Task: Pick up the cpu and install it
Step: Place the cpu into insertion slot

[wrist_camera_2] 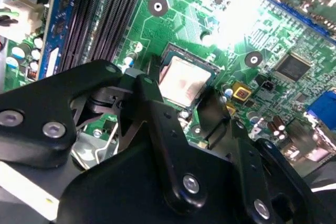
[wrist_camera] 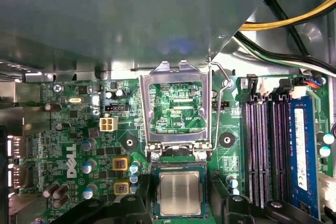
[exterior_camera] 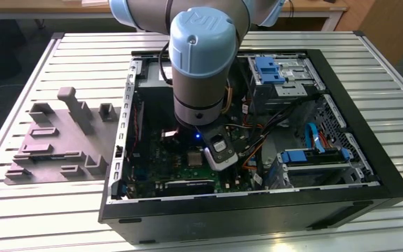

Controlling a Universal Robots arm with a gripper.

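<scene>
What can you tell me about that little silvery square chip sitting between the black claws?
The small, flat, square cpu with a silvery-grey metal top lies level in its dark-rimmed socket on the green circuit board. Its top looks smooth and matte, with a pale rim around it. The socket's hinged metal frame stands flipped open just beyond it, not covering it. The black gripper hangs close over it, a finger on either side; whether they touch the chip is unclear.
</scene>
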